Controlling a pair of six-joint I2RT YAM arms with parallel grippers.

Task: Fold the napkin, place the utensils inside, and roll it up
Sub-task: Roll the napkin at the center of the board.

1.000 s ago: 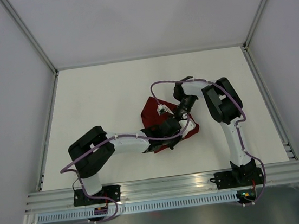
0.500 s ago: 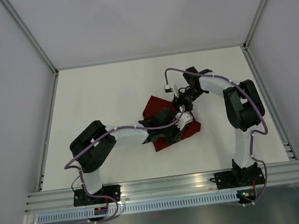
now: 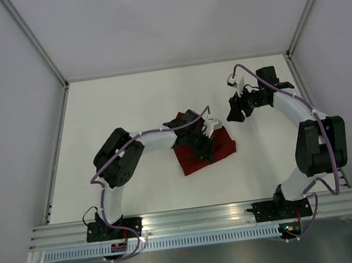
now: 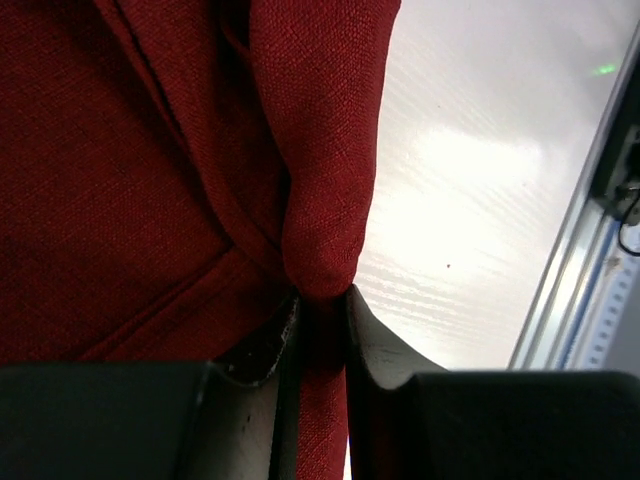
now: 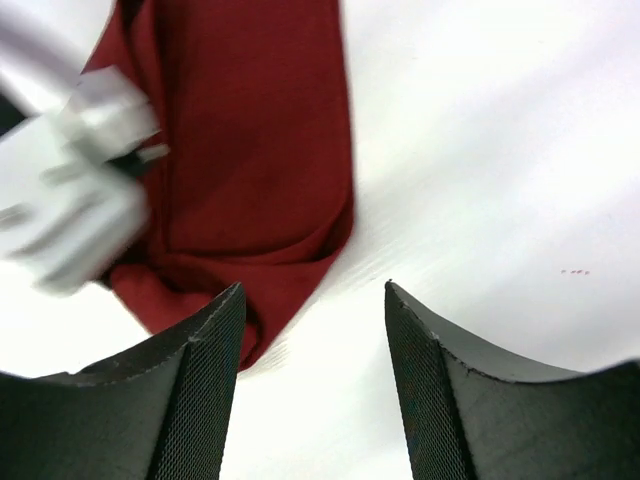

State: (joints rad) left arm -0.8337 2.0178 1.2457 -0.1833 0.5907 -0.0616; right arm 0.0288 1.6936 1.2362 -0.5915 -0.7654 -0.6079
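Observation:
The dark red napkin [image 3: 220, 148] lies bunched and partly folded at the middle of the white table. My left gripper [image 3: 204, 144] sits over it and is shut on a pinched fold of the cloth [image 4: 318, 240], the fabric squeezed between both jaws. My right gripper [image 3: 234, 111] hovers just past the napkin's far right corner, open and empty. In the right wrist view, the napkin [image 5: 260, 150] lies ahead of the gripper [image 5: 315, 290], with bare table between its fingers. The utensils are out of view.
The left arm's white link [image 5: 70, 190] crosses the napkin's left side in the right wrist view. A metal rail [image 3: 199, 218] runs along the near table edge and shows at the right [image 4: 590, 250] in the left wrist view. Side rails border the table [image 3: 128, 105].
My right gripper has let go of the napkin, opened, and pulled back to the far right. The left gripper has kept its hold while staying almost in place.

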